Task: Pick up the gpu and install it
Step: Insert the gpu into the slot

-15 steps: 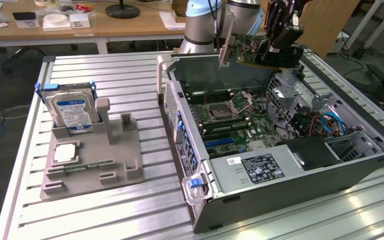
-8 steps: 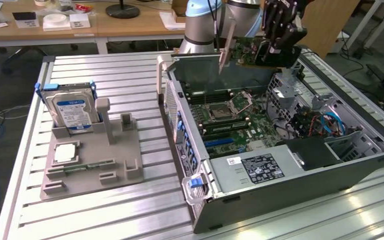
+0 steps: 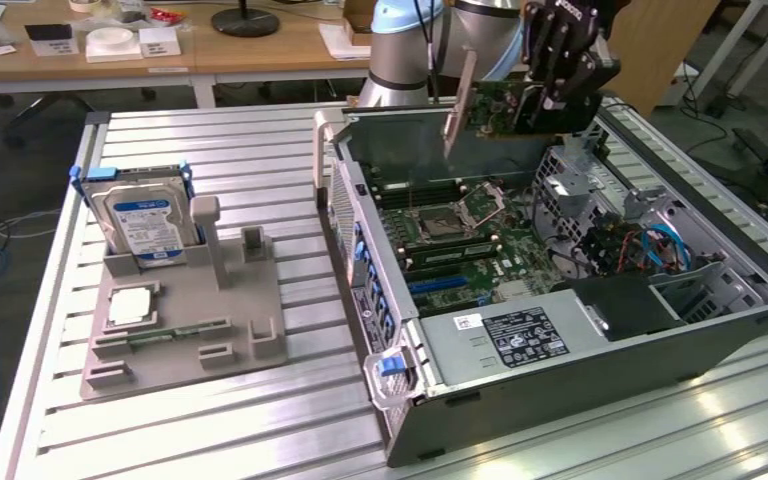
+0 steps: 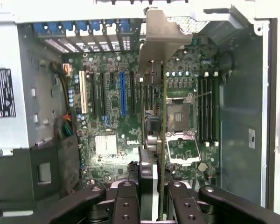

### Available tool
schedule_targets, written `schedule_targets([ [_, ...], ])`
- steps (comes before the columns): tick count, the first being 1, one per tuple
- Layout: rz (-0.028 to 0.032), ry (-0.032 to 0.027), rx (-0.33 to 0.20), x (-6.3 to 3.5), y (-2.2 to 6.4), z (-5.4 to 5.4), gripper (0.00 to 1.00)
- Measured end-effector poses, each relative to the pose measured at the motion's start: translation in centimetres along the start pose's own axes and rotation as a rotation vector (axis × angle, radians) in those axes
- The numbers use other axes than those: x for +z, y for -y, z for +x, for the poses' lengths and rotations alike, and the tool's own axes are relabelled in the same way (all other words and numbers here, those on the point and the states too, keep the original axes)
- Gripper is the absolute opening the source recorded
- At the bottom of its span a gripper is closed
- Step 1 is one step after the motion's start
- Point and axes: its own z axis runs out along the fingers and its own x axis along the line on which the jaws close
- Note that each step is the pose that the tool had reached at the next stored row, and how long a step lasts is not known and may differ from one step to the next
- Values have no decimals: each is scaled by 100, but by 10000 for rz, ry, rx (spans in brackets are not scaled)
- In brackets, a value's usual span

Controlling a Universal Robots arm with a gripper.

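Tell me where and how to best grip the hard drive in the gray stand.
Grip the hard drive by its two broad flat faces near the top edge, coming straight down from above. It stands upright in the gray stand, so its lower part is seated and blue rails flank its sides; most of it is exposed.

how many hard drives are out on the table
1. The hard drive stands upright in the grey holder on the table, at the exterior view's left of the open computer case. Others may sit hidden inside the case.
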Motion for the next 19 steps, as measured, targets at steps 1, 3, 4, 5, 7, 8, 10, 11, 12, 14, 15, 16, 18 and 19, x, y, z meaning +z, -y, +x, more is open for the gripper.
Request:
schedule_targets([
  [1,9,3,-117,6,0,0,28],
  [3,15,5,-268,21,-4,1,28],
  [4,14,9,-337,32,-10,1,28],
  [5,12,10,-409,42,-17,2,28],
  [7,7,15,-563,63,-33,3,28],
  [8,4,17,-641,72,-42,4,28],
  [10,-2,20,-846,89,-70,6,28],
  [11,-7,25,-1044,110,-112,9,28],
  [12,-13,27,-1217,153,-136,26,28],
  [14,-16,28,-1305,216,-160,49,28],
  [15,-16,28,-1309,228,-173,50,28],
  [16,-16,29,-1312,239,-188,51,28],
  [18,-16,30,-1313,266,-213,53,28],
  [19,-14,29,-1302,284,-218,54,28],
])
